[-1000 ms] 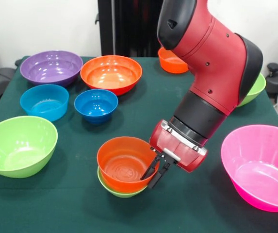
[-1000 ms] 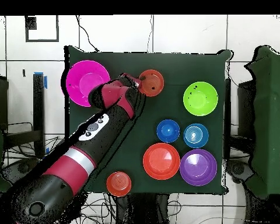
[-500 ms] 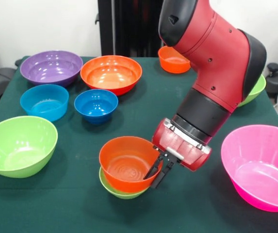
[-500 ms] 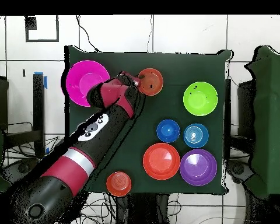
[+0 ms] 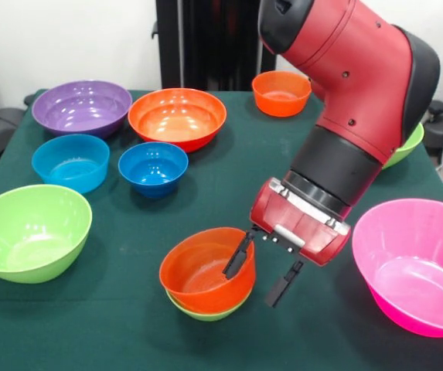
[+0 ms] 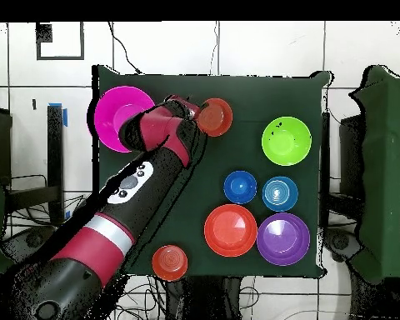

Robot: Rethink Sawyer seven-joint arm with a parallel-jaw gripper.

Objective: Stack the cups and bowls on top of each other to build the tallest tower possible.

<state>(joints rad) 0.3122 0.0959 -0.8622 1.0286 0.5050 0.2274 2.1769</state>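
Observation:
The tower stands at the table's front middle: an orange bowl nested in a smaller lime green bowl, sitting slightly tilted. My gripper is open and straddles the orange bowl's right rim, with one finger inside the bowl and the other outside, clear of the wall. From overhead, the orange bowl shows beside the gripper; the green bowl under it is hidden there.
A large lime green bowl sits at the left. Light blue, dark blue, purple and wide orange bowls sit behind. A small orange bowl stands at the back. A pink bowl and a green bowl are on the right.
The gripper has opened and let go of the orange bowl's rim. The orange bowl has settled lower into the green one. The arm has shifted slightly to the right.

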